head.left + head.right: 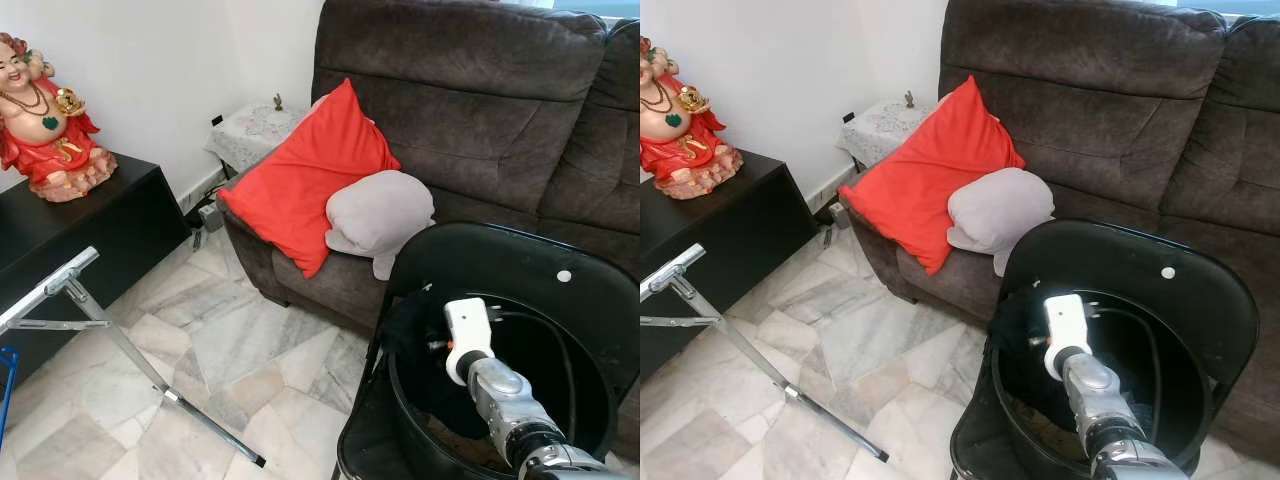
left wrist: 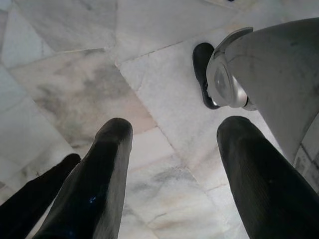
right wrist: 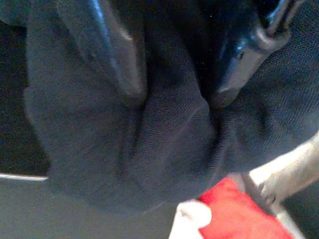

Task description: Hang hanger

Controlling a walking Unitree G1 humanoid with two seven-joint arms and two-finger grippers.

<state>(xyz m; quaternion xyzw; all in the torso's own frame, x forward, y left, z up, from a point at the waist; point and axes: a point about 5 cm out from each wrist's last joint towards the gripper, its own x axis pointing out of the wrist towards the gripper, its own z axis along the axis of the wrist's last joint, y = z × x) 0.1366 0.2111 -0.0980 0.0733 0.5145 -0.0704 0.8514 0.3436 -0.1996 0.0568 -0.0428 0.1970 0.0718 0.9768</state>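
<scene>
Marble floor (image 1: 240, 350), brown sofa (image 1: 480, 110) with red cushion (image 1: 310, 175) and grey pillow (image 1: 380, 212). Black bin (image 1: 560, 300) in front of sofa. Right gripper (image 3: 174, 97) reaches into bin, fingers (image 3: 119, 64) pinching fold of dark cloth (image 3: 149, 144). Left gripper (image 2: 172, 149) hangs above floor, fingers spread, nothing held. Metal rack leg (image 1: 130, 350) at left. Hanger: cannot tell where.

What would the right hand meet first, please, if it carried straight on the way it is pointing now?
The dark cloth in the black bin: the right hand has its fingers pressed into a fold of it, so the cloth is already what it meets.
</scene>
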